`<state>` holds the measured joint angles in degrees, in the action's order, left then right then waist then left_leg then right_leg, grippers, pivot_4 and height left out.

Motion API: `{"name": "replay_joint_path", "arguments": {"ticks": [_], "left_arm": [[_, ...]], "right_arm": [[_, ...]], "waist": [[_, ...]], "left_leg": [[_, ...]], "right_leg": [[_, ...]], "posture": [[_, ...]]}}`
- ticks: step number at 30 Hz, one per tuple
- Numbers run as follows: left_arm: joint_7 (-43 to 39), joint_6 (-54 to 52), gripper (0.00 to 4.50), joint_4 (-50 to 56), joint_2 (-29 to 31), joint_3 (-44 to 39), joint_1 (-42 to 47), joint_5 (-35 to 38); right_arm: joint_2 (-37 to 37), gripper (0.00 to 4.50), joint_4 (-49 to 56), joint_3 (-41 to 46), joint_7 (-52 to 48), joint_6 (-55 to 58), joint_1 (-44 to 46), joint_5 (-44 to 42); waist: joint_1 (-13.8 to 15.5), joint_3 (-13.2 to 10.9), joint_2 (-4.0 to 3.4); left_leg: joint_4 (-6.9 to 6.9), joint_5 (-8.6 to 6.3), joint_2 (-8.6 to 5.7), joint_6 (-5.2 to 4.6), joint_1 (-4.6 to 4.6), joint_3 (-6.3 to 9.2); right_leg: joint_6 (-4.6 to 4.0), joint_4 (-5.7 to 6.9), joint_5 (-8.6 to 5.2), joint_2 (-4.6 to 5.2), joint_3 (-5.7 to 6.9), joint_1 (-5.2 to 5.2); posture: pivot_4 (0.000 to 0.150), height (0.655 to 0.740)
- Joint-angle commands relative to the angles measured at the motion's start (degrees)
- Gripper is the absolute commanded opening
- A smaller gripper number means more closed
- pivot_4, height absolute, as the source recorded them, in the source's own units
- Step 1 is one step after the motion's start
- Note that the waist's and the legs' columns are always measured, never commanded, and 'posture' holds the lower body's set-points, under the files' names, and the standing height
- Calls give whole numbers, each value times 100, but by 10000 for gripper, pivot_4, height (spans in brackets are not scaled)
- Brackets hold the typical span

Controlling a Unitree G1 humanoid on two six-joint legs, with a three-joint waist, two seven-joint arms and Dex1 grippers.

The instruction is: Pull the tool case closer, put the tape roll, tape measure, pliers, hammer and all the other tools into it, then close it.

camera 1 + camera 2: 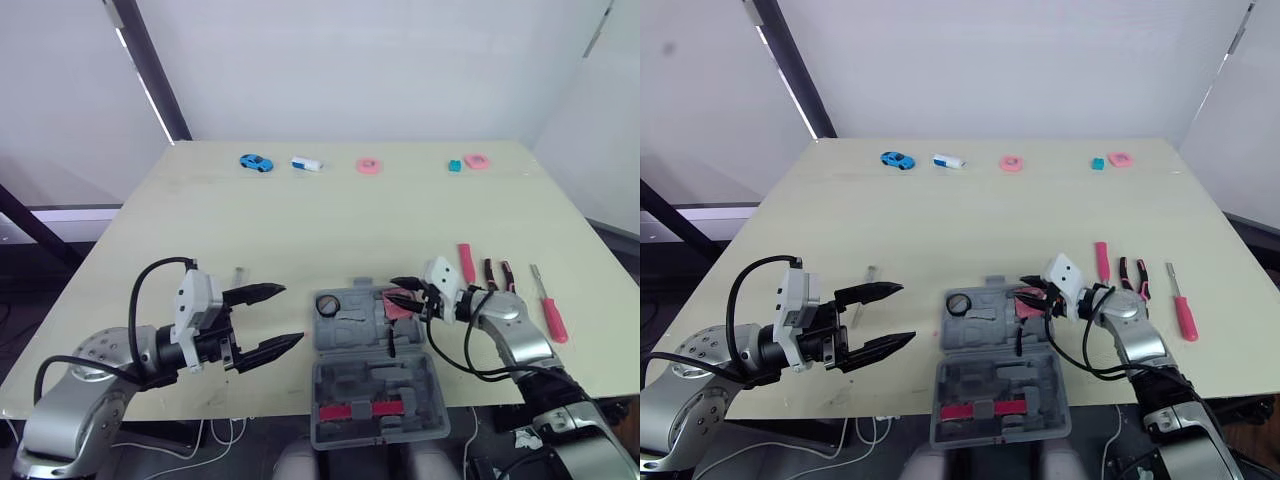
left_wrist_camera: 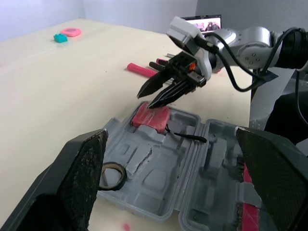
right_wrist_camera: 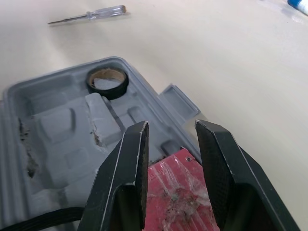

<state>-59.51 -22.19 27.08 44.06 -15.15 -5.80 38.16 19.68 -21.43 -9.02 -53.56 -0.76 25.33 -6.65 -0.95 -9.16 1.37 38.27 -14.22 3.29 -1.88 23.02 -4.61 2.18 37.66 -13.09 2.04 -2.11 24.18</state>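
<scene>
Tool case [image 1: 378, 382], grey plastic, lies open flat at the near edge of the pale desk [image 1: 330, 215], one half nearer the robot and the other just beyond it. In the far half, the black tape roll [image 1: 327, 303] sits in the left corner pocket and the red tape measure [image 2: 150, 117] rests in the right-hand recess, its thin black strap [image 2: 185, 136] trailing across the moulded plastic. The right claw [image 1: 402, 290] hovers directly over the tape measure with its two black fingers parted and nothing gripped; whether the tips touch the red casing cannot be told. The near half holds a red-handled tool [image 1: 360, 410] in a slot along its front. The left claw [image 1: 288, 314] hangs just left of the case, above the desk, its fingers spread wide and empty. A small clear-handled screwdriver [image 1: 238, 275] lies on the desk beyond that claw. To the right of the case, outside it, lie a red-handled tool [image 1: 466, 262], the pliers [image 1: 498, 275] with red and black grips, and a red-handled screwdriver [image 1: 550, 310], side by side and apart from one another. Along the far edge sit a blue toy car [image 1: 255, 162], a white and blue tube [image 1: 307, 164], a pink ring [image 1: 369, 166], a teal block [image 1: 455, 165] and a pink piece [image 1: 477, 160].
</scene>
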Motion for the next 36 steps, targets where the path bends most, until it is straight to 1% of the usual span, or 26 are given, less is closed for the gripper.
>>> {"name": "replay_joint_path", "arguments": {"ticks": [1, 6, 10, 14, 19, 24, 29, 31, 36], "left_arm": [[55, 15, 45000, 201, 15, -110, 6, 92], [79, 26, 45000, 213, 26, -105, -18, 95], [71, 32, 45000, 211, 33, -95, -30, 86], [76, 34, 45000, 212, 36, -113, -51, 85], [96, 55, 45000, 220, 14, -117, -107, 79], [250, 142, 45000, 91, -126, -230, -200, 29], [583, 344, 45000, -213, -515, -515, -465, -32], [615, 525, 45000, -438, -585, -615, -575, -207], [751, 765, 45000, -846, -779, -905, -743, -287]], "right_arm": [[-107, 16320, -520, 144, 128, -333, 83, -27], [-136, 16320, -1415, 39, 166, -588, 50, 145], [-202, 16320, -1893, -102, 143, -480, 4, 265], [-224, 16320, -2075, -253, 301, -386, 30, 460], [-282, 16320, -1958, -250, 289, -387, -38, 410], [-149, 16320, -1321, -131, 428, -605, -151, 366], [-102, 16320, 347, 507, 664, -584, -593, -338], [-101, 16320, 941, 744, 766, -382, -797, -643], [237, 16320, 2021, 1266, 874, -70, -1453, -1071]], "waist": [[-2, 0, 0], [-6, 0, 1], [0, 13, 14], [-3, 39, 41], [-11, 63, 64], [-2, 63, 64], [17, 38, 29], [14, 31, 20], [16, 30, 22]], "left_leg": [[0, 0, 0, 0, 0, 0], [-1, 0, 0, 0, -6, -1], [0, 0, 0, 0, -21, 2], [0, 0, 2, 0, -38, 10], [-1, -1, 22, 2, -40, 12], [-4, -2, 26, 3, -38, 10], [-23, -2, 19, 3, -15, 3], [-31, -1, 14, 1, 2, 1], [-37, -1, 3, 1, 14, -7]], "right_leg": [[0, 0, 0, 0, -1, 0], [0, 1, 0, 0, -5, -3], [0, 0, 0, 0, -6, -17], [0, 0, 0, 1, -5, -27], [-1, 0, 0, 5, -4, -27], [-2, -5, 0, 13, -3, -26], [-3, -15, 0, 25, -4, -8], [-2, -16, 0, 23, -6, 11], [-1, -17, -1, 13, -14, 29]], "posture": [[1500, 7395], [1500, 7395], [1500, 7395], [1500, 7395], [1500, 7395], [1500, 7395], [1500, 7395], [1500, 7395], [1500, 7395]]}}
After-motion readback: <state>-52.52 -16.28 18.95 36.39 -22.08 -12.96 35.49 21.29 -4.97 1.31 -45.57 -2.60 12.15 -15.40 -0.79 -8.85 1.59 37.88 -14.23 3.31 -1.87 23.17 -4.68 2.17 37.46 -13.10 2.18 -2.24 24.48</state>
